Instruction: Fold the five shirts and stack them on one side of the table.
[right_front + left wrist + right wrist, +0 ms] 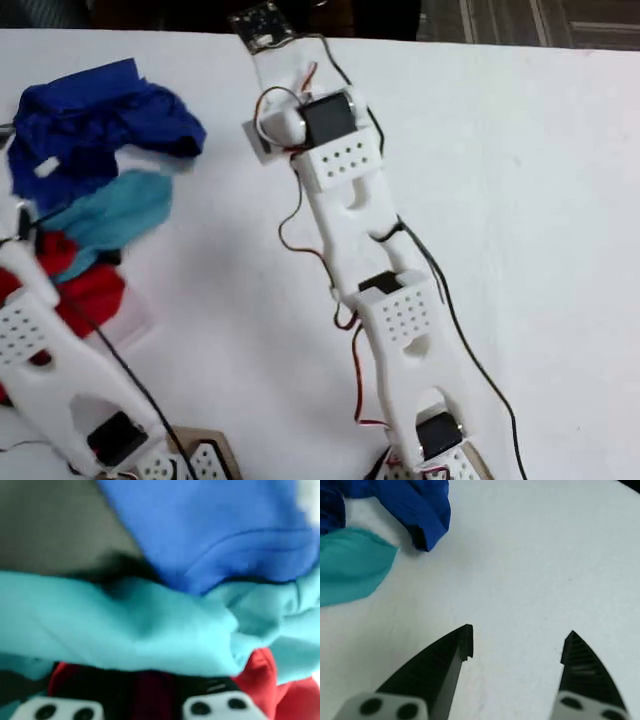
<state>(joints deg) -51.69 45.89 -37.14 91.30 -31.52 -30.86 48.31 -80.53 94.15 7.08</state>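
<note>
left hand: down in the shirt pile at the left of the surface, nose against teal and red cloth. The folds hide its fingers, so I cannot tell how far open it is or whether it has hold of anything.
pile: the blue shirt lies farthest from the arm bases, the teal shirt in the middle and the red shirt nearest. All are crumpled and touching, and none is folded. 3 colours can be told apart; any other shirts are hidden.
right hand: wide open and holding nothing. It is above bare surface, near the blue and teal shirts and to their right.
step: likely the very start, getting 1 shirt out of the heap. 0 are folded and there is no stack yet.
next move: probably calls for the left hand to close on 1 layer only. It would then draw that shirt onto the bare middle, where the right hand can take an opposite edge and spread it flat.
care: the shirts are tangled, so a deep pinch could drag 2 at once.
</note>
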